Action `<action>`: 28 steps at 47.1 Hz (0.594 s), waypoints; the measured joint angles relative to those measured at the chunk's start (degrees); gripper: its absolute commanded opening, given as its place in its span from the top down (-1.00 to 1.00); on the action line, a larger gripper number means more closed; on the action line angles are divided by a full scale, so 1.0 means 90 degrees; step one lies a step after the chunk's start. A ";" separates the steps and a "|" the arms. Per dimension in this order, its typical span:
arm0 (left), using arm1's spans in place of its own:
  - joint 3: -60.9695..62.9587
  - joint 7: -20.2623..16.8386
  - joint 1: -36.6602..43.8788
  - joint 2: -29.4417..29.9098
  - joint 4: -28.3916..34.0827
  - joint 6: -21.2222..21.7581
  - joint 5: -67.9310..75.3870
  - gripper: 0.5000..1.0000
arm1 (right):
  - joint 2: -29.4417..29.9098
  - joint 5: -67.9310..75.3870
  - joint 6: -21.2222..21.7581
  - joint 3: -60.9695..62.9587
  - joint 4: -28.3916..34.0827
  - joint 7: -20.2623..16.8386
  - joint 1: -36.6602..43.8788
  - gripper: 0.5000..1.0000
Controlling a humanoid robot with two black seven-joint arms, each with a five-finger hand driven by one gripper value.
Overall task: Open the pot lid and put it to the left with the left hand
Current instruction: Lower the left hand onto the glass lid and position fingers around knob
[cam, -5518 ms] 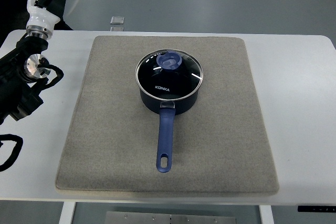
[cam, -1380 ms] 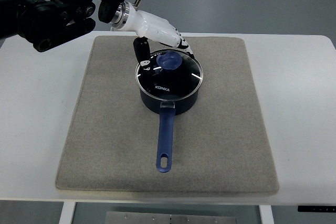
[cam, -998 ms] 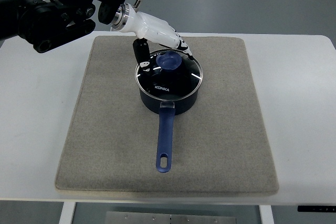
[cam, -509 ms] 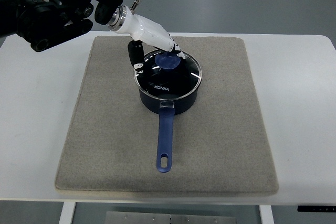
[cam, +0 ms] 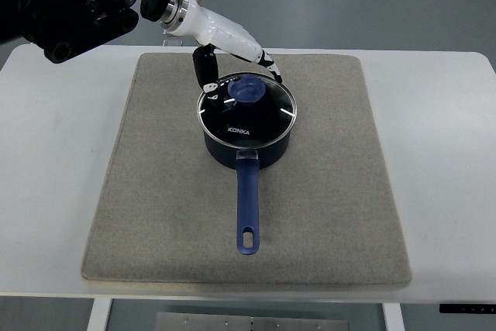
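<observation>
Left hand [cam: 232, 75] holds its fingers open over the blue knob [cam: 249, 90] of the glass lid [cam: 248, 111], which sits on the dark saucepan [cam: 248, 149] on the grey mat [cam: 155, 191] atop the table [cam: 54, 191].

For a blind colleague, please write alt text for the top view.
The robot's left hand reaches over the blue knob of a glass lid that sits on a dark blue saucepan. The saucepan stands on a grey mat on a white table.
</observation>
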 measured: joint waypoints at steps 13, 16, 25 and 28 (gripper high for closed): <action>0.0002 -0.0001 -0.0139 0.0002 0.0025 0.0010 0.0067 -0.95 | 0.0000 -0.0003 0.0000 0.0000 0.0000 0.0000 -0.0002 -0.66; 0.0000 -0.0002 -0.0148 0.0001 0.0025 0.0020 0.0066 -0.95 | 0.0000 -0.0005 0.0000 0.0000 0.0001 0.0000 -0.0002 -0.66; 0.0043 -0.0002 -0.0082 0.0000 0.0021 0.0023 0.0076 -0.95 | 0.0000 -0.0005 0.0000 0.0000 0.0001 0.0000 0.0000 -0.66; 0.0063 -0.0003 -0.0069 0.0000 0.0012 0.0023 0.0076 -0.94 | 0.0000 -0.0005 0.0000 0.0000 0.0000 0.0000 0.0001 -0.66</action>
